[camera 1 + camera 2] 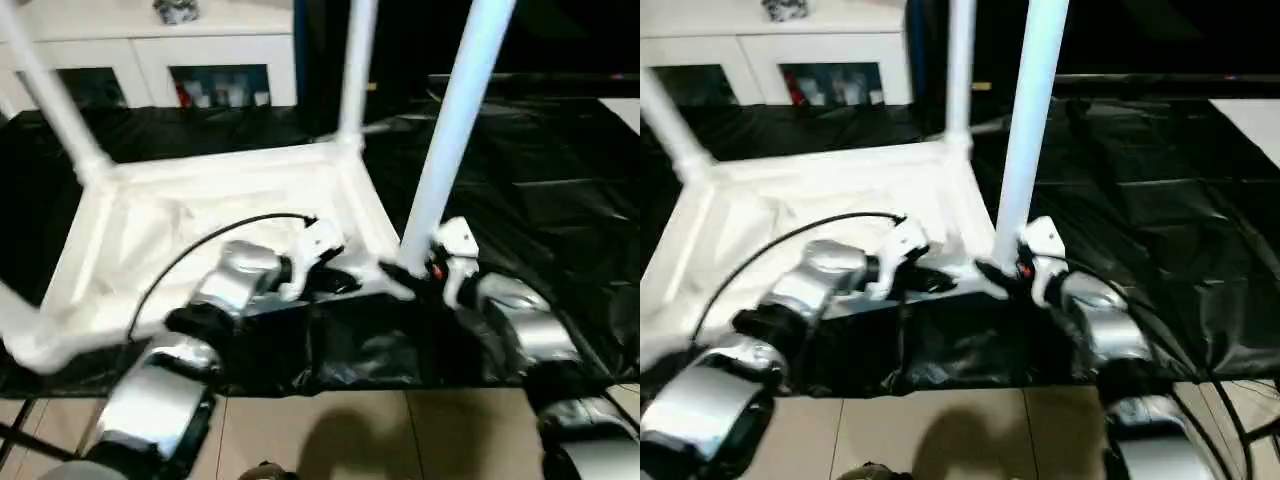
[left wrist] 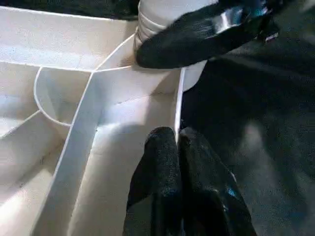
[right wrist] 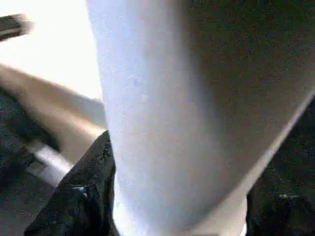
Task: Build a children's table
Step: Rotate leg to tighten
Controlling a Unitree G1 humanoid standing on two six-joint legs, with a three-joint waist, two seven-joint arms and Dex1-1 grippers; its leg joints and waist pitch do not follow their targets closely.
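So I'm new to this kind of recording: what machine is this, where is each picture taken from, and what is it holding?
It is a humanoid robot with two silver arms, each ending in two black fingers. Two pictures come from cameras on its head, looking down; the other two from its wrists. An upside-down white plastic table top with a ribbed underside lies on a black sheet. The right gripper clasps the base of a white tapered tube leg standing in the near corner socket. The left gripper pinches the top's thin rim wall. Behind stands a white glass-door cabinet.
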